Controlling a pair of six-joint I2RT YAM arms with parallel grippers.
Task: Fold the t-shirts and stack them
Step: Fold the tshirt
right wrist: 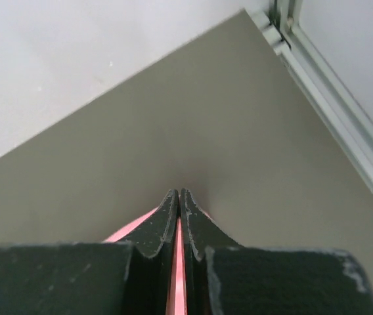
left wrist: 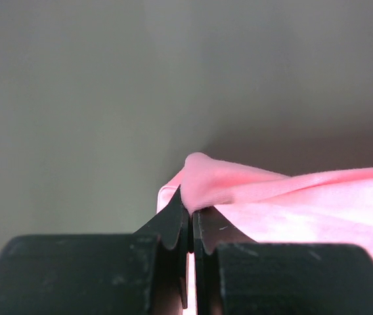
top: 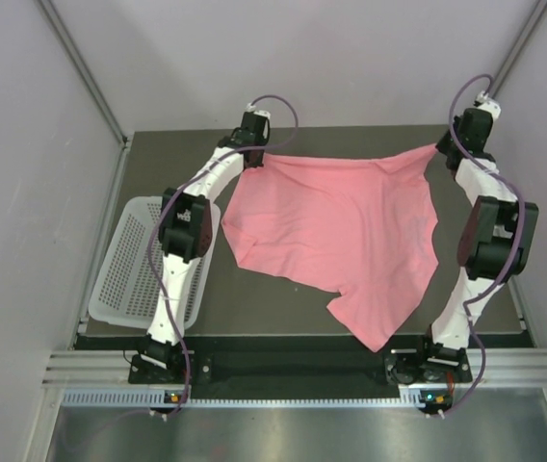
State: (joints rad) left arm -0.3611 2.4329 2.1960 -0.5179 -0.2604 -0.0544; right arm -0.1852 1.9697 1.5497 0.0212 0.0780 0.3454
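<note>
The salmon-pink t-shirt (top: 336, 236) hangs stretched between my two grippers over the dark table, sagging toward the near edge, where a corner droops past it. My left gripper (top: 251, 149) is shut on the shirt's far left corner; in the left wrist view the fabric (left wrist: 252, 187) bunches out above the closed fingertips (left wrist: 191, 209). My right gripper (top: 444, 146) is shut on the far right corner; in the right wrist view a thin pink strip (right wrist: 177, 262) shows between the closed fingers (right wrist: 178, 197).
A white perforated plastic basket (top: 139, 274) lies at the table's left edge beside the left arm. Grey walls close in the back and sides. The table's far right corner and metal frame rail (right wrist: 331, 79) show in the right wrist view.
</note>
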